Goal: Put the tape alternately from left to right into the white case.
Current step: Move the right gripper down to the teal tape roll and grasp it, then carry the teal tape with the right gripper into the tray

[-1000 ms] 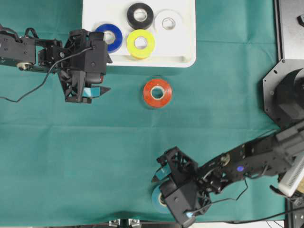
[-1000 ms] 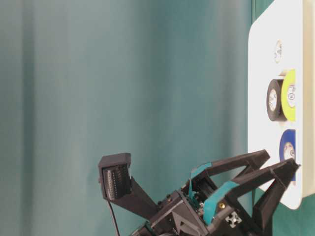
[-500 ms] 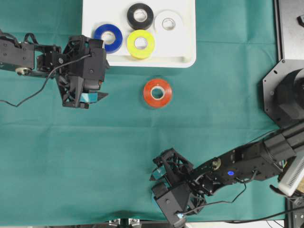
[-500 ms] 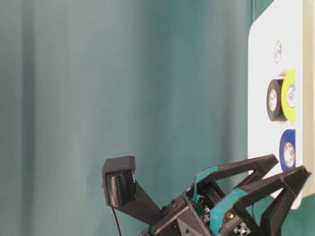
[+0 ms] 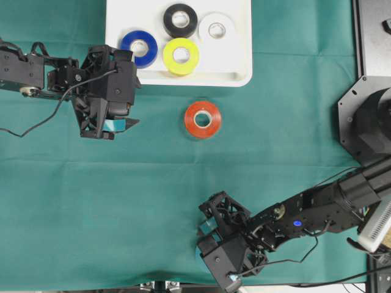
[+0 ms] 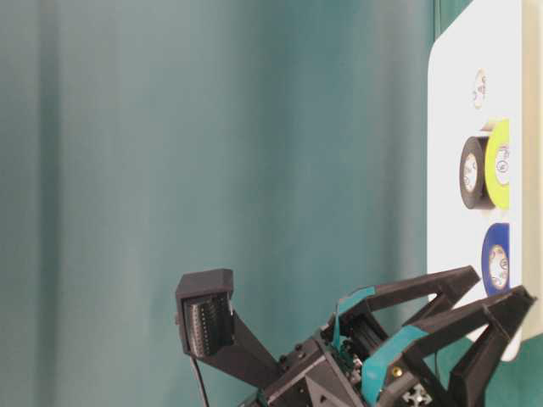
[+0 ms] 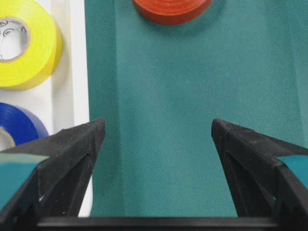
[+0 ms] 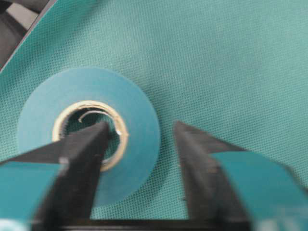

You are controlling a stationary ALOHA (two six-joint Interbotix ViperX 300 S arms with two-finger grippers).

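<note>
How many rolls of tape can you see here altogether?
6. Blue, black, white and yellow lie in the white case; red sits on the cloth just below it; teal lies at the right gripper, mostly hidden from overhead.

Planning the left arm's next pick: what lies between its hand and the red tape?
Only bare green cloth between the open left hand and the red tape, as the left wrist view shows.

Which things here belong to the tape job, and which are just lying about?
Job:
white case, holding blue, yellow, black and white rolls
red roll on the cloth
teal roll, at the right hand
left hand, open

Lying about:
green cloth
</note>
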